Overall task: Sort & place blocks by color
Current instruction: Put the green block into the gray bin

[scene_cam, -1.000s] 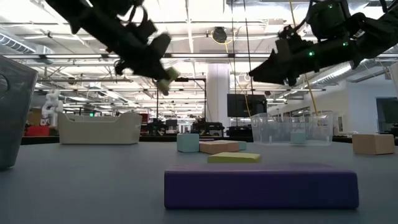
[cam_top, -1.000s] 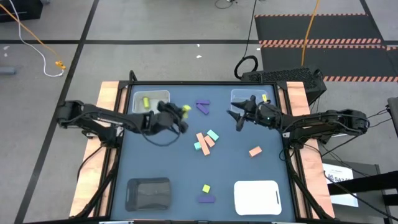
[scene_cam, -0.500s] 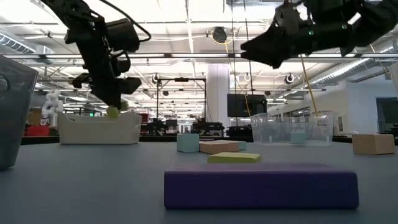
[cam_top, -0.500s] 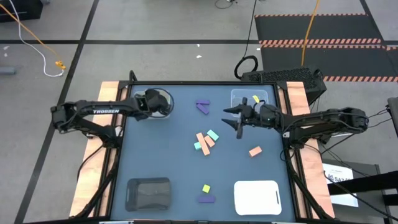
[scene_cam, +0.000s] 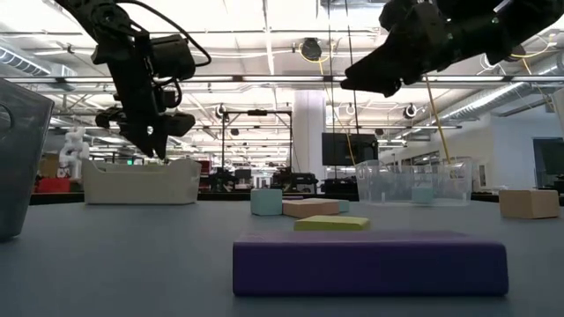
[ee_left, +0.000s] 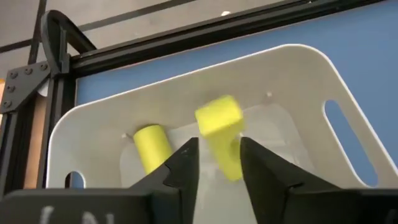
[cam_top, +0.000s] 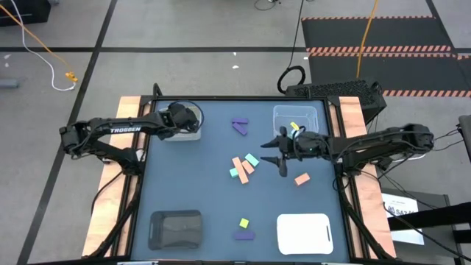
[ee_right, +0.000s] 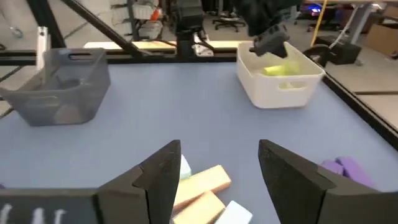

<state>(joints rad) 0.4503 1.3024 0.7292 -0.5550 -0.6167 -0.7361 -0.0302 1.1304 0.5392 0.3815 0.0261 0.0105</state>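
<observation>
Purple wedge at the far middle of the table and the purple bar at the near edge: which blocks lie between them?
In the high view, between the purple wedge and purple bar: the salmon-and-teal cluster, then a yellow-green cube.

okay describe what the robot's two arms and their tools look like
Both arms are dark, slim and jointed. The left arm carries white TROSSEN lettering, and black cable loops near its tool. The right arm ends in a tool with two dark, wedge-shaped fingers.
</observation>
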